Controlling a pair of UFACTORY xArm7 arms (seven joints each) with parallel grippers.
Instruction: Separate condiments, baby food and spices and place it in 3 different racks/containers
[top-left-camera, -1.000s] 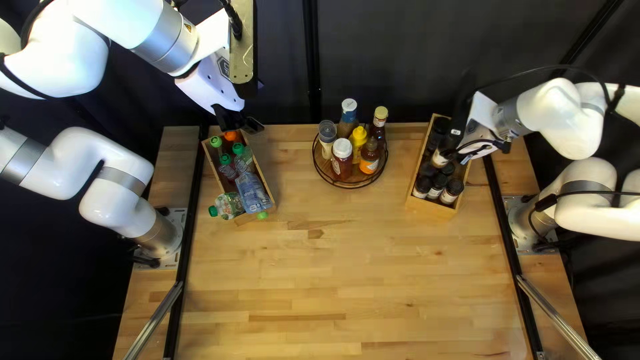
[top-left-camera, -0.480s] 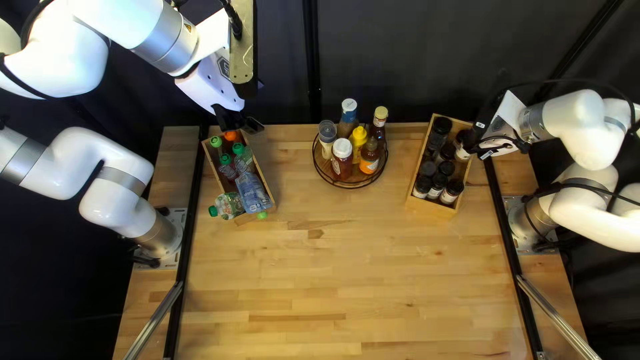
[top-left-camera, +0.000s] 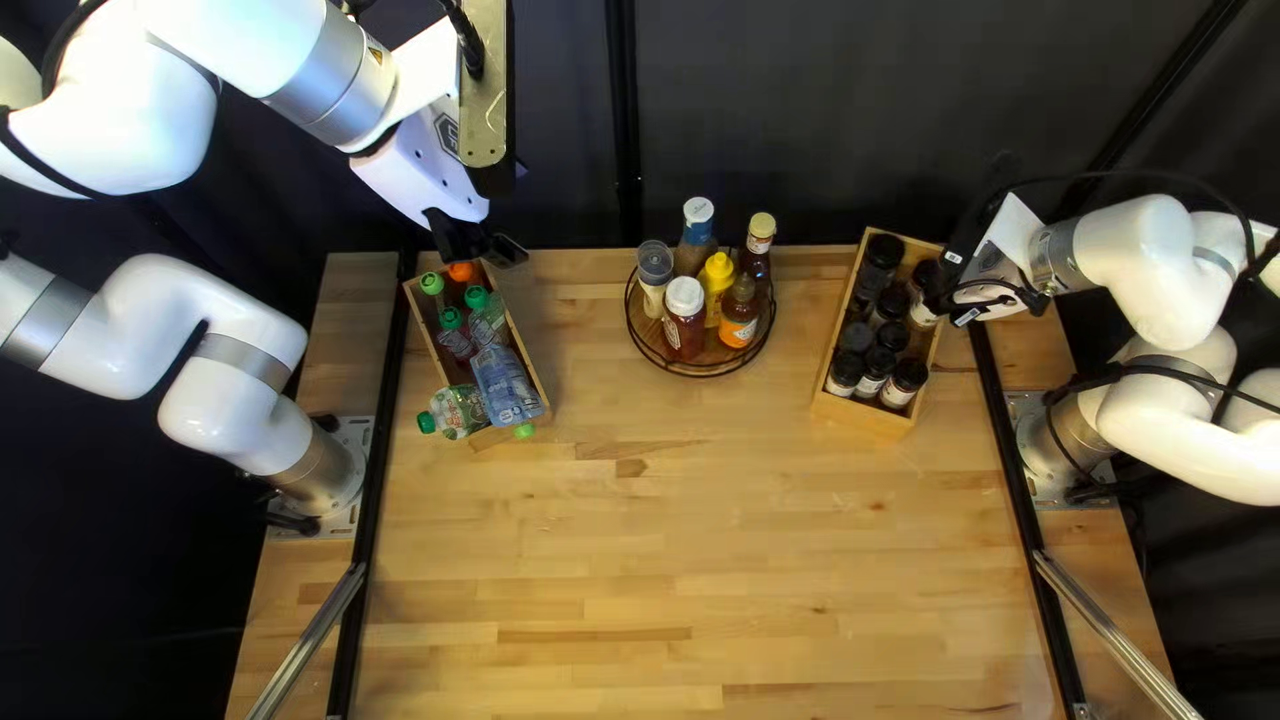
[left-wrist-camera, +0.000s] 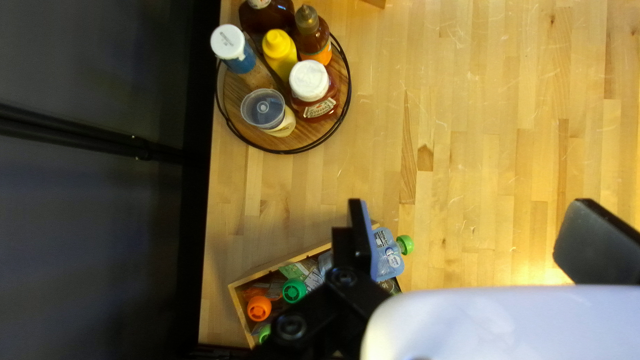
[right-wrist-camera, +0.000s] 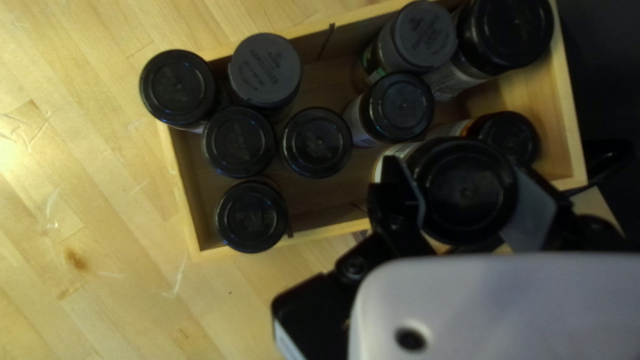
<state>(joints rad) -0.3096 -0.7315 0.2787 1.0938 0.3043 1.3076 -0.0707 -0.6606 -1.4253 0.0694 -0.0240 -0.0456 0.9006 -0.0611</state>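
Clearly, the goods are sorted into three containers near the table's far edge; at the right of the top left view, a wooden crate (top-left-camera: pixel 864 416) is filled with spice jars (right-wrist-camera: pixel 317 142), most topped with black lids and two with grey; along its long side toward the right arm's base, one black-lidded jar (right-wrist-camera: pixel 467 190) is clasped by the right gripper (top-left-camera: pixel 942 296), whose jaws are parted by the jar's width and set against it from two sides; whether the jar's base is rested on the crate's floor cannot be told.

In the middle, condiments are gathered on a round wire-rimmed rack (top-left-camera: pixel 700 374); among them are seen a white-capped red bottle (top-left-camera: pixel 684 320), a yellow bottle (top-left-camera: pixel 718 280) and a brown bottle with an orange label (top-left-camera: pixel 739 314), all stood upright.

At the left, baby-food pouches with green and orange caps (left-wrist-camera: pixel 294 291) are held in a second wooden crate (top-left-camera: pixel 535 380); one clear pouch (top-left-camera: pixel 459 411) is leaned out over its near end, its green cap pointed outward; above the crate's far end the left gripper (top-left-camera: pixel 483 250) is poised, its jaws spread wide and nothing gripped between them.
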